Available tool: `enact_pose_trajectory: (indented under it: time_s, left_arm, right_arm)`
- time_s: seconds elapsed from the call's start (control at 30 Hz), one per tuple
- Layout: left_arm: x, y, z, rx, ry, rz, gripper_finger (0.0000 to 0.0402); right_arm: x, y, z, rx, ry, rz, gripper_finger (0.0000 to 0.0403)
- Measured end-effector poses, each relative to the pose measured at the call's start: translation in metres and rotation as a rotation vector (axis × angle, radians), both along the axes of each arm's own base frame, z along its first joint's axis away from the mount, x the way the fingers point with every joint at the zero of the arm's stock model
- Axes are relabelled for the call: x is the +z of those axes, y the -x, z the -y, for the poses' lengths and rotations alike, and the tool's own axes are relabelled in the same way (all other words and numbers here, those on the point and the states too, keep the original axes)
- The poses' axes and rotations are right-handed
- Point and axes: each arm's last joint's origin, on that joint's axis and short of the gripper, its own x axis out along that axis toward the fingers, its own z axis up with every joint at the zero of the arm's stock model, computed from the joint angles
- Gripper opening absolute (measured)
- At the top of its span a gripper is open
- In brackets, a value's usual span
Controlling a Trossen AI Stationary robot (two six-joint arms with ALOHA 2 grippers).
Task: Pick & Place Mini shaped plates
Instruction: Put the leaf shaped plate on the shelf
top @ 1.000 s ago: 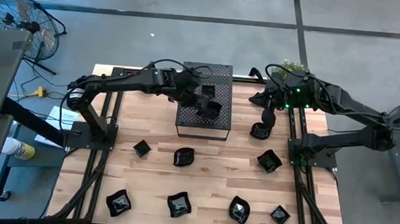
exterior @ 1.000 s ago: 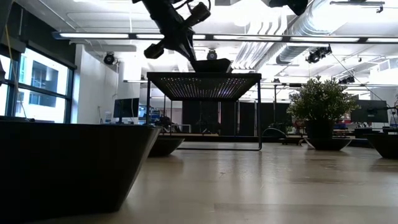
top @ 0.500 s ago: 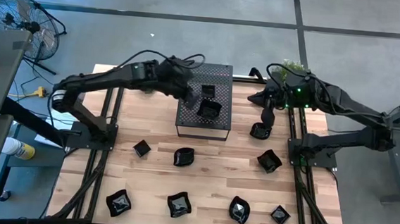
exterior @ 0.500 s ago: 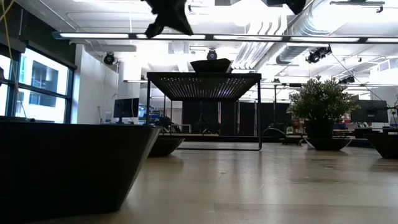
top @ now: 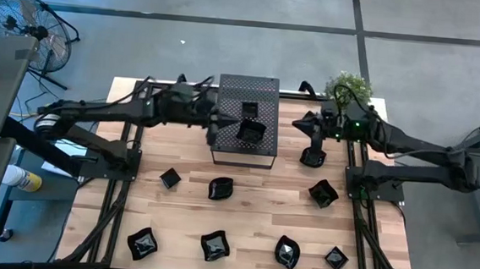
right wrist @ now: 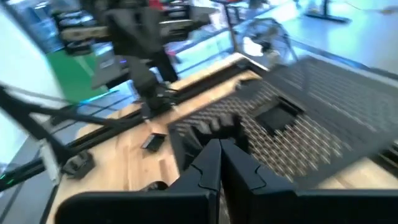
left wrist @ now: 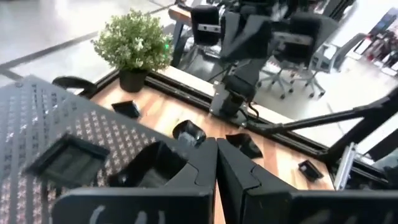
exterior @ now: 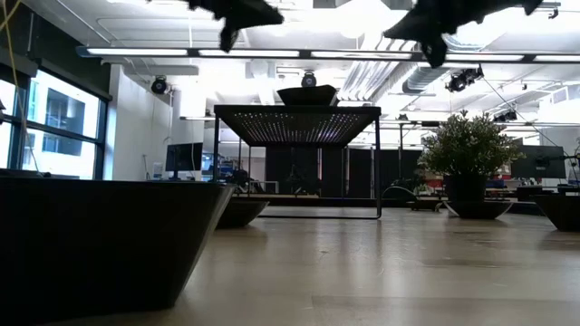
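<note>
High view: two mini shaped plates point(top: 251, 130) sit on top of the perforated box point(top: 245, 120) at the counter's point(top: 184, 207) far edge; the others lie across the counter, four along the near edge. Left gripper point(top: 213, 132) hangs at the box's left side, jaws pressed together, empty. Right gripper point(top: 315, 142) hangs over a plate point(top: 310, 158) right of the box, jaws likewise together.

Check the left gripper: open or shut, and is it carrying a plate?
Shut and empty. In its wrist view the left gripper has both fingers pressed together with nothing between them; two plates sit on the perforated box.
</note>
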Motion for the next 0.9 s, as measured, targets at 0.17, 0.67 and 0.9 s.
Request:
enact_pose_trajectory:
  time_s: [0.17, 0.67, 0.9]
  left_arm:
    - [-0.024, 0.036, 0.006, 0.059, 0.002, 0.085, 0.0]
    - [-0.06, 0.123, -0.009, 0.24, -0.023, 0.267, 0.0]
    - [-0.065, 0.129, -0.012, 0.271, -0.042, 0.218, 0.0]
  right_arm:
    - [-0.004, 0.019, -0.002, -0.169, -0.091, -0.099, 0.0001]
    - [-0.084, 0.035, -0.013, -0.668, -0.78, -0.403, 0.0054]
    - [-0.136, 0.043, -0.031, -0.841, -1.016, -0.426, 0.0119]
